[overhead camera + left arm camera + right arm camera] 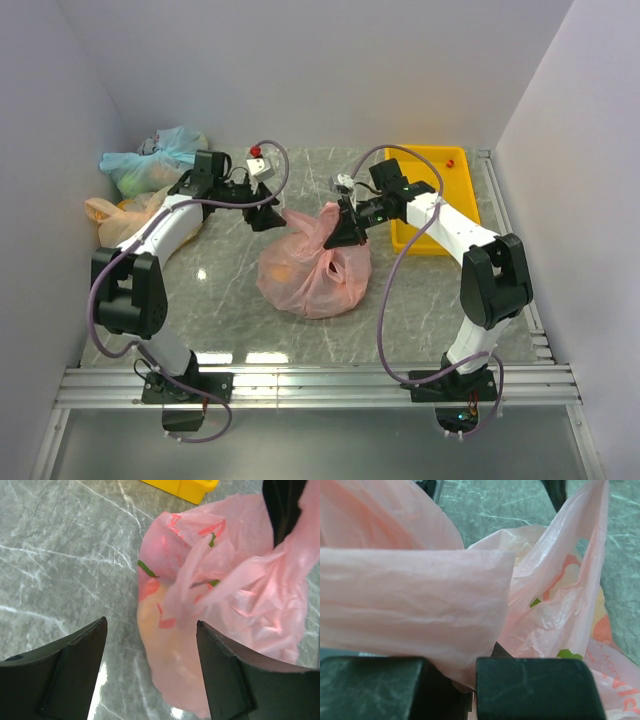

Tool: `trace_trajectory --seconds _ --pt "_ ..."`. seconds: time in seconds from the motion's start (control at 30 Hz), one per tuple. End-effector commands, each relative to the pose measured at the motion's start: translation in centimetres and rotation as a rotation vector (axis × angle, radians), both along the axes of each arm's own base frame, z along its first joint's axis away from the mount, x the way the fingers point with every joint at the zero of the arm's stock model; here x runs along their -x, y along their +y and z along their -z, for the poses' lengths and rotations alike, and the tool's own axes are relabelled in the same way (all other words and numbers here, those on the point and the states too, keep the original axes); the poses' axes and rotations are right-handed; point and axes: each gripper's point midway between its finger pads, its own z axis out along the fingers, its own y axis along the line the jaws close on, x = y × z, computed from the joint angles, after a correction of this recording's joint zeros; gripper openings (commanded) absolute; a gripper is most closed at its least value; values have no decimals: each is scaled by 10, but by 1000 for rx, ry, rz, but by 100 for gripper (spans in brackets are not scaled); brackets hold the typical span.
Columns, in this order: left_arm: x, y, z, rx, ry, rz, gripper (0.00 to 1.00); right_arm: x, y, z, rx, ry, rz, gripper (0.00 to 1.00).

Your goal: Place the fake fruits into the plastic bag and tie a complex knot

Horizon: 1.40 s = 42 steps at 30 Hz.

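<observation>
The salmon-pink plastic bag (312, 272) lies bulging in the middle of the table, with orange shapes showing through its skin. My right gripper (345, 228) is shut on one of the bag's handles and holds it up; in the right wrist view the pink film (420, 605) is pinched between the fingers (535, 687). My left gripper (266, 215) is open and empty just left of the bag's top; the left wrist view shows the bag (220, 610) beyond its spread fingers (225, 675). A small red fruit (451, 161) lies in the yellow tray.
A yellow tray (455, 200) stands at the back right, its corner in the left wrist view (187, 487). A blue-green tied bag (150, 160) and a pale peach tied bag (125, 210) lie at the back left.
</observation>
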Motion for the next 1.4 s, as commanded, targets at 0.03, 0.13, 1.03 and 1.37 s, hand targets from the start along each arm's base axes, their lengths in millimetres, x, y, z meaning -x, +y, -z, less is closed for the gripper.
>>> trace_trajectory --seconds 0.03,0.13,1.03,1.37 --pt "-5 -18 -12 40 -121 102 76 9 5 -33 -65 -94 -56 0" --pt "0 -26 -14 70 -89 147 70 8 6 -32 -60 -96 -52 0" --pt "121 -107 -24 111 376 -247 1 -70 13 -15 -8 326 767 0" --pt "68 -109 74 -55 454 -603 0 -54 4 -21 -46 408 832 0"
